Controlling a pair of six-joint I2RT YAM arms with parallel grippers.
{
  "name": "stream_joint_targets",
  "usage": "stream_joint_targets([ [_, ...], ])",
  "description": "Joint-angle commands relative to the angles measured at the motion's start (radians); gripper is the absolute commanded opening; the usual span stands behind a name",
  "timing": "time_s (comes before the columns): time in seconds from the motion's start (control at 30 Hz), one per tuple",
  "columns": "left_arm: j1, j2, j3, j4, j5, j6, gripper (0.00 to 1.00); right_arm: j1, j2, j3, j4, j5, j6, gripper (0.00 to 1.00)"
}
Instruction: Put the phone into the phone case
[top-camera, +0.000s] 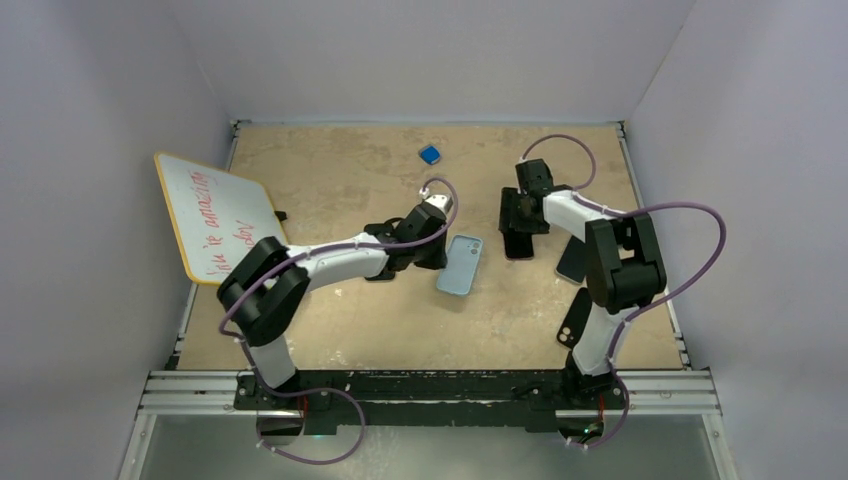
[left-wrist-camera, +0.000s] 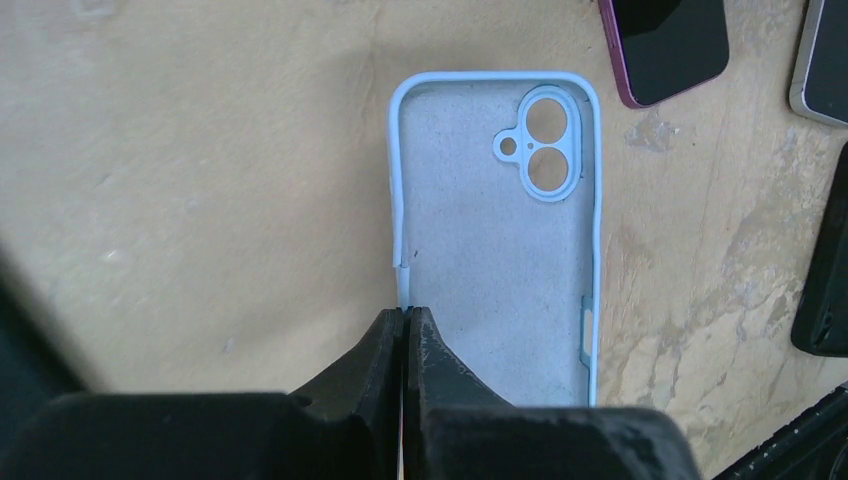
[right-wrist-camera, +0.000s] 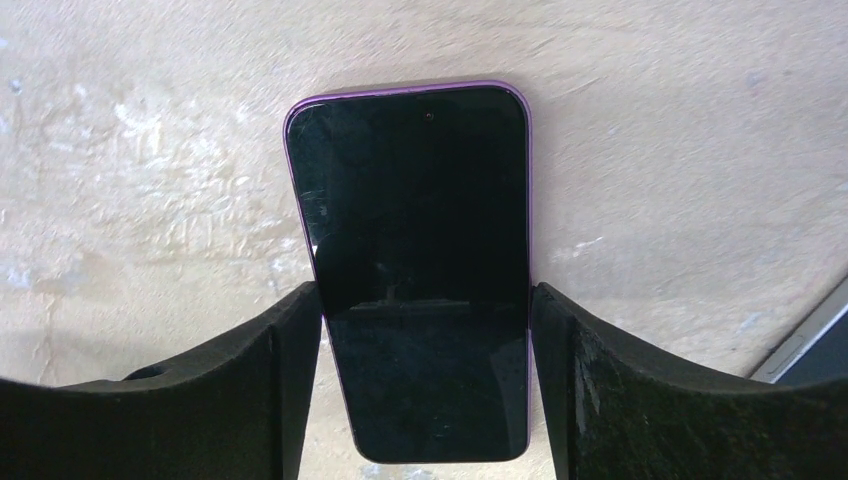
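Overhead, two robot arms reach in from the near edge of a tan desk. We take the pale blue phone case as our landmark. It lies near the middle of the desk, open side up, with its soft lining and camera cut-outs showing.

The left claw is pinched almost closed on one long side wall of the case, near the middle of its length. One finger sits inside the rim and one outside.

Just right of the case, not touching it, the phone lies flat, its dark screen up and its edge purple. The right claw straddles it at a wide spread, with padded fingers against both long edges of its lower half. We judge this a hold, though we cannot tell how firm it is.

Further right of the case lies a dark handset. Far to the left of the case leans a whiteboard, and beyond the case sits a small blue object.

We judge the case light and bendy. Its thin wall will flex under the pinch, so that hold suits steadying rather than lifting. The phone looks stiff, heavier, slick and breakable. Its long edges are the right place to grip, with the pads kept off the glass, and a grip nearer mid-length would balance it better. One end should probably go under the case lip first.
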Motion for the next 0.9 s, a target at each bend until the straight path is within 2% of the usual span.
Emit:
stream_joint_targets([
  [0.0, 0.0, -0.151, -0.087, -0.055, -0.107, -0.013, 0.0, 0.049, -0.03, -0.036, -0.091, -0.01, 0.017, 0.57],
  [0.13, 0.013, -0.221, -0.206, -0.045, -0.158, -0.039, 0.0, 0.068, -0.078, -0.093, -0.067, -0.08, 0.032, 0.53],
  [0.33, 0.041, -0.246, -0.232, -0.02, -0.151, -0.079, 0.0, 0.123, -0.146, -0.181, -0.064, -0.122, 0.063, 0.48],
  [0.6, 0.041, -0.156, -0.246, 0.078, -0.041, -0.177, 0.0, 0.154, -0.242, -0.319, -0.014, -0.123, 0.116, 0.45],
  [0.87, 0.029, -0.143, -0.347, 0.259, 0.124, -0.298, 0.29, 0.184, -0.303, -0.361, 0.0, -0.166, 0.151, 0.44],
])
